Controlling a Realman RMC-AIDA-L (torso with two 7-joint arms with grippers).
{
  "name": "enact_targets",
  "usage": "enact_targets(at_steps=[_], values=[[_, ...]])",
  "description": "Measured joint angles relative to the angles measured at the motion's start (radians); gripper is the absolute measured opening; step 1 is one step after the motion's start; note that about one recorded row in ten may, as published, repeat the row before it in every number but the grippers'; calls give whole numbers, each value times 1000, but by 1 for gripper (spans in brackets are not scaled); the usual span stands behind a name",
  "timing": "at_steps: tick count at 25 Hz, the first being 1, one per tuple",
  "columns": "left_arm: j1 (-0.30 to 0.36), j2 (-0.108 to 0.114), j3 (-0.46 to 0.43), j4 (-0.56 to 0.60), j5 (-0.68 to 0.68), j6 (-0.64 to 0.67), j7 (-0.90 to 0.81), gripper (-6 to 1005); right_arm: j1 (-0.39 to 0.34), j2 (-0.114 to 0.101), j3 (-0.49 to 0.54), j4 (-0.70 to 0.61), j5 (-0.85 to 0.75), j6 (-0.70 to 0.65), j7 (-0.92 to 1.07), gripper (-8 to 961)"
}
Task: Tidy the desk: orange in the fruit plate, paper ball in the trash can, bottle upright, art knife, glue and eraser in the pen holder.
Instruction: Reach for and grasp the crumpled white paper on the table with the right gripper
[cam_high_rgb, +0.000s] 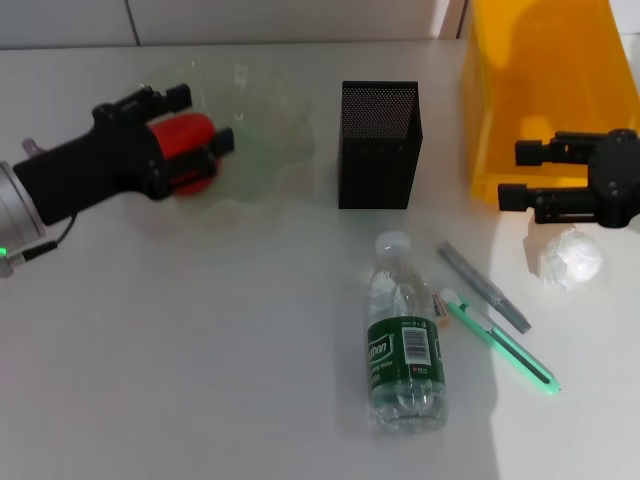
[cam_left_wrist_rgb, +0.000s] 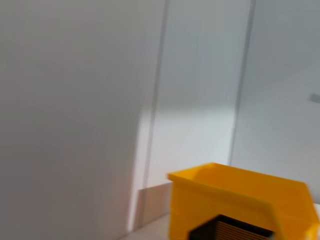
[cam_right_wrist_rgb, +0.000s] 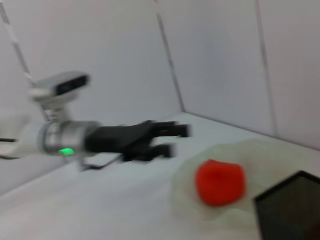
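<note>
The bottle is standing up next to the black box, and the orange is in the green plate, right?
Not quite. The head view shows the bottle lying on its side in front of the pen holder. The orange is indeed in the fruit plate.

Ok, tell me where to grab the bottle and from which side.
Probably grip the bottle from above across its body just above the green label. It lies flat, cap toward the pen holder; the eraser and knife crowd one flank.
</note>
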Motion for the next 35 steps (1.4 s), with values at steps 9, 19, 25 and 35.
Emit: enact_targets(at_steps=[9, 19, 25, 35], values=[[60, -5, 70, 15, 158, 201, 27, 870, 167, -23, -79, -482, -440, -119, 621, 758], [64, -8, 91, -6, 160, 154, 66, 869, 316, 13, -165, -479, -860, -238, 816, 756], [55, -8, 103, -5, 160, 152, 67, 869, 277, 20, -180, -400, -923, -185, 870, 752], [44, -8, 123, -6, 161, 155, 71, 868, 253, 21, -200, -262, -952, -56, 885, 733]])
